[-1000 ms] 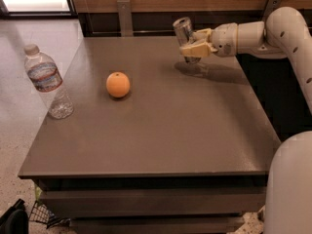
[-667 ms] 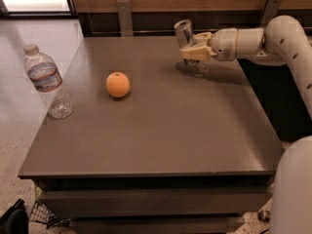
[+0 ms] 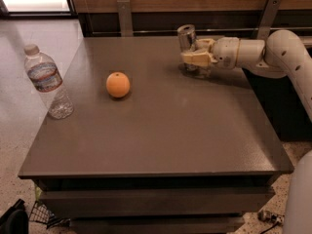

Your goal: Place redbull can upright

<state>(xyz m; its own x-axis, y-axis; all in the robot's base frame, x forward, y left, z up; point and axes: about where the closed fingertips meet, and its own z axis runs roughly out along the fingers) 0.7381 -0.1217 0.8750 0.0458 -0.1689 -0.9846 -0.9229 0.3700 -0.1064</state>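
We see the claw (image 3: 197, 58) clamped around the middle of the redbull can (image 3: 186, 37) at about one o'clock on the counter (image 3: 161, 130), reaching in from three o'clock. The can stands nearly upright, shiny top uppermost, base at or just above the surface. We judge this side grip keeps it vertical for release. The orange (image 3: 118, 85) at ten o'clock and the water bottle (image 3: 48, 82) at nine sit well apart from it.

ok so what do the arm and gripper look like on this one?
Arm: smooth white shell, fat rounded tubular links, a dark seam ring at the wrist. Gripper, over the far side of the table at the redbull can: stubby cream-tan fingers. No cables or markings visible.
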